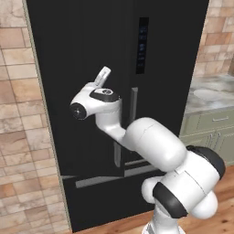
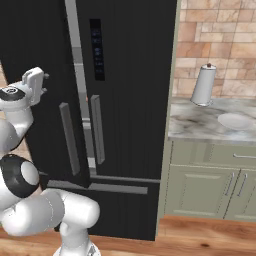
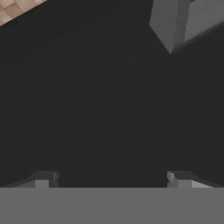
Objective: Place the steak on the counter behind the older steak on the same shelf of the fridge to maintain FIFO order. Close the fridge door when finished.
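The fridge stands ajar, left of the desk. The steak is not identifiable on the desk. The fridge door faces the end effector, released and empty. Step in hand: door closing. Next move, as judged: push the left door shut.

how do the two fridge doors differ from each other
The right fridge door carries a narrow dark display strip; the left fridge door is plain. The left door seems to stand slightly proud of the right one, which sits flush. Both are tall, black, with a grey vertical handle.
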